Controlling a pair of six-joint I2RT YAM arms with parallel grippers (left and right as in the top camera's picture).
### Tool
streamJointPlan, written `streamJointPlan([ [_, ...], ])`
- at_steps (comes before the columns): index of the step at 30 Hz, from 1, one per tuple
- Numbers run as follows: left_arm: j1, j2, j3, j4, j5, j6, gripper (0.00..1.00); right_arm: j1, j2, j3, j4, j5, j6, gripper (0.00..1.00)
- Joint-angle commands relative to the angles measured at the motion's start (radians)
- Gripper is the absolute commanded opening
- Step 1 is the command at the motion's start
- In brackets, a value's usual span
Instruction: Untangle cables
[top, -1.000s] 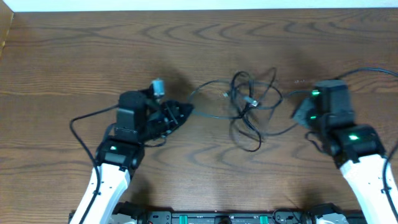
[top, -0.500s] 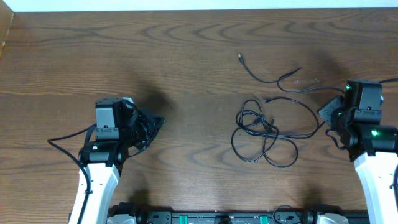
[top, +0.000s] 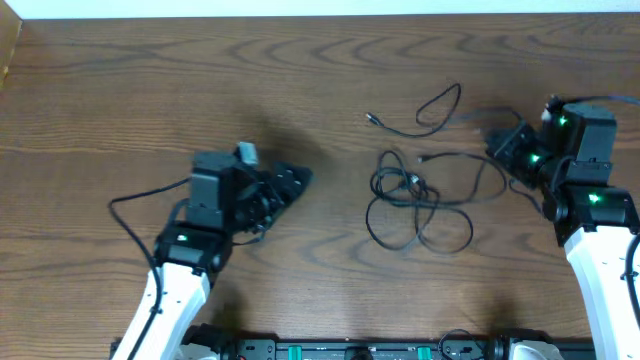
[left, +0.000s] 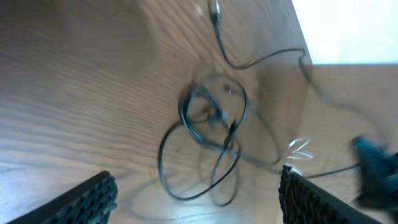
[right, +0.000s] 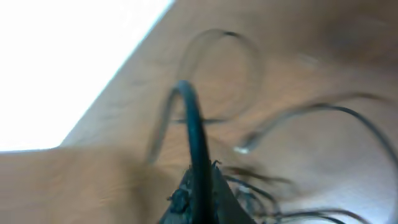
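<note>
A tangle of thin black cables (top: 402, 182) lies looped on the wooden table right of centre. One more black cable (top: 412, 132) curves behind it, from a small plug at its left end toward my right gripper (top: 500, 150). That gripper is shut, and in the right wrist view a black cable (right: 189, 118) rises out of its closed tips (right: 199, 196). My left gripper (top: 292, 180) is left of the tangle, apart from it. In the left wrist view it stands open (left: 196, 199). The looped tangle (left: 205, 118) lies ahead of it, with nothing between the fingers.
The table's far edge (top: 320, 16) meets a white wall at the top. Thick black arm cables (top: 130, 200) trail beside the left arm and behind the right arm (top: 600, 100). The arms' base rail (top: 350, 350) runs along the front edge.
My left gripper has moved right toward the tangle and opened. The right gripper has shifted up and left, still shut, and the loose cable behind the tangle has changed shape.
</note>
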Motion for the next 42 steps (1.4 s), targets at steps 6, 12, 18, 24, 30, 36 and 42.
streamJointPlan([
  [6,-0.286,0.073,0.009,-0.031,-0.398,-0.008,0.84,-0.001,-0.001,0.004,0.296,-0.352,-0.008,0.02],
  [12,-0.389,0.198,0.009,0.030,-0.562,-0.184,0.84,-0.001,-0.001,0.004,0.403,-0.491,0.127,0.01],
  [18,-0.421,0.315,0.009,0.139,-0.536,-0.333,0.85,-0.002,-0.002,0.004,0.556,-0.602,0.243,0.02],
  [24,-0.438,0.389,0.009,0.307,-0.465,-0.529,0.92,-0.001,-0.002,0.004,0.834,-0.758,0.326,0.02],
  [30,-0.442,0.403,0.009,0.436,-0.379,-0.472,0.93,0.010,0.000,0.004,0.881,-0.808,0.320,0.02],
  [36,-0.475,0.403,0.009,0.360,-0.368,-0.080,0.92,0.026,0.000,0.004,0.772,-0.805,0.244,0.01],
  [42,-0.481,0.403,0.009,0.266,-0.367,-0.059,0.92,0.041,0.000,0.004,0.650,-0.774,0.143,0.02],
])
